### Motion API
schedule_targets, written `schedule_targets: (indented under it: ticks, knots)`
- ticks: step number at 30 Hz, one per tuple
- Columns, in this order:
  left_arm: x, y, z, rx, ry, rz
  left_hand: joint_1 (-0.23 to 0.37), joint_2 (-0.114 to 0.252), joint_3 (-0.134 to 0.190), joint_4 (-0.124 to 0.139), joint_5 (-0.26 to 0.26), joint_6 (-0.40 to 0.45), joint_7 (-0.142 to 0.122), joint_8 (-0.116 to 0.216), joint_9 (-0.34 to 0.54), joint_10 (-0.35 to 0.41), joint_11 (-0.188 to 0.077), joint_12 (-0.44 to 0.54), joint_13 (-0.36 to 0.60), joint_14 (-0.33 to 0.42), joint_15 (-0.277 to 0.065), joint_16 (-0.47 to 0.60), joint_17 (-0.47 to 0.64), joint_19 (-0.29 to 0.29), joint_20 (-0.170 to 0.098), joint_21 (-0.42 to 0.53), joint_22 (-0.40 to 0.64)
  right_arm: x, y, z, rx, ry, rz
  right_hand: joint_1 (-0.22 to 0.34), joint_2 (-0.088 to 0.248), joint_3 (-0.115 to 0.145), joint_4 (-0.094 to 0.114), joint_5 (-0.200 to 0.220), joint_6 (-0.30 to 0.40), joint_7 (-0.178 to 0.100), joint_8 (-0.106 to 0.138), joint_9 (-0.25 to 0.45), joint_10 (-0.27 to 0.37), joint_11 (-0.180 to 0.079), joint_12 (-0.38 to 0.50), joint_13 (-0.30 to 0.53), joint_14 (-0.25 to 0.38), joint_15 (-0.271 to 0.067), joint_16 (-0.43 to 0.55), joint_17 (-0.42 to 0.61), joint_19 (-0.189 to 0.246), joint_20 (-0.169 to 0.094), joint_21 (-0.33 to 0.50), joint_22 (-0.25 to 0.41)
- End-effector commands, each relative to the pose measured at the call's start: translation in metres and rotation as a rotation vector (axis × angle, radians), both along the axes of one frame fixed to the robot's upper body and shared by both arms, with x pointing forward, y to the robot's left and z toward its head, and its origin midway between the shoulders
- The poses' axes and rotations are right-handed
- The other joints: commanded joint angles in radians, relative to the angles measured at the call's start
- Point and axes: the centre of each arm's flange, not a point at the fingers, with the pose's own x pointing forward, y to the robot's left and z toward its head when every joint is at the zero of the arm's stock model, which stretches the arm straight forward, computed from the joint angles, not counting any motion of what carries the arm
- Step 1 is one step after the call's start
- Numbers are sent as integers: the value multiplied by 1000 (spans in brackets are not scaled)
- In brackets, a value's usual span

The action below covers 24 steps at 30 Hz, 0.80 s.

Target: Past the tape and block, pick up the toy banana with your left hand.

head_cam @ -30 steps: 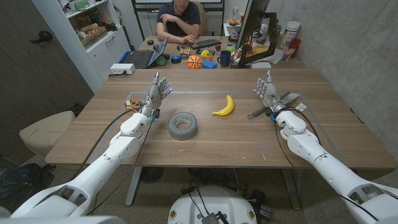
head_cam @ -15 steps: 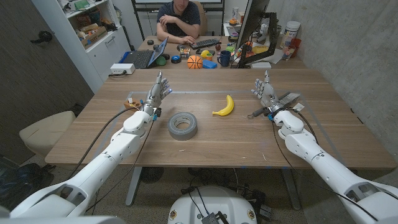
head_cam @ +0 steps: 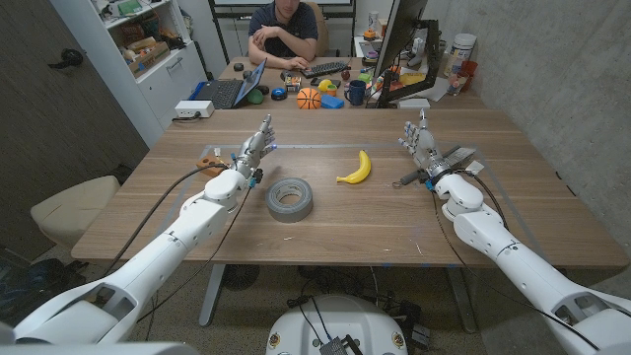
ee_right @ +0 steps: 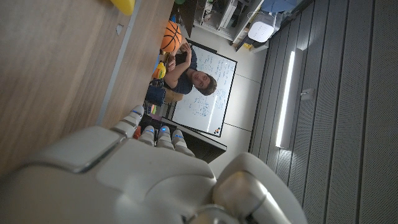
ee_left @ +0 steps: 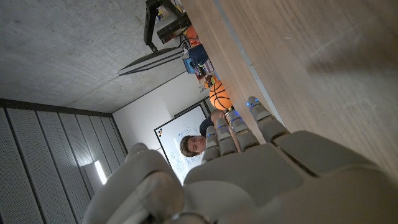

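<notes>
Early in the task, by the look of it: nothing grasped yet.

Farthest left on the wooden table (head_cam: 325, 232), a small orange block (head_cam: 209, 164) with something beside it too small to identify, sitting just left of the left hand (head_cam: 255, 151). Left hand raised over the table, fingers extended and slightly apart, holding nothing; seen from behind in the left wrist view (ee_left: 249, 168) with fingertips pointing across the bare wood toward the far end of the room. Just beside and a little nearer the robot, a grey roll of duct tape (head_cam: 292, 198) lying flat. So roughly level with the block and tape, not yet past them.

Further right, the toy banana (head_cam: 357, 169) lying untouched on the wood near the table's middle, well apart from the left hand and beyond the tape. A yellow edge of it (ee_right: 121, 5) in the right wrist view.

Right again, a metal tool (head_cam: 411, 178), kind unclear, close by the right hand (head_cam: 422, 146). Right hand likewise empty, fingers straight and apart, upright near the table's right side.

Left to do, judged from this: carry the left hand rightward over or around the tape, lower onto the banana, close, lift. Essentially the whole reach and grasp remaining.
</notes>
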Motion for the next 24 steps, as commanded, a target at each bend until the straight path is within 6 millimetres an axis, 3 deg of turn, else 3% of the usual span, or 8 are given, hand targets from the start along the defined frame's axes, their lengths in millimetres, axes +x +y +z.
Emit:
schedule_targets:
  ticks: [1,9,24]
  knots:
    - [-8,-22,30,129,-6,41,20,-1,1,-10,-8,14,-5,6,3,15,-7,11,2,10,-3,2,4,14,1,2,5,-6,-1,-3,-3,-2,-3,3,10,-6,2,4,2,6,8,1,-4,0,5,1,-6,-2,5,4,-1,9,6,3]
    - [-13,-41,54,228,-21,44,37,3,7,-19,-13,32,-14,10,4,19,-10,10,2,13,-6,0,4,21,3,3,5,-4,1,-8,4,3,8,3,11,-7,2,4,1,6,7,1,-4,0,5,1,-6,-1,5,4,-1,10,6,3]
    - [-6,-75,80,349,-13,56,68,8,17,-38,-22,54,-30,14,6,35,-21,11,2,26,-10,0,4,36,3,5,6,-12,3,-3,1,-25,3,4,11,-9,1,5,2,6,8,1,-4,0,5,1,-5,-1,5,4,-1,10,6,3]
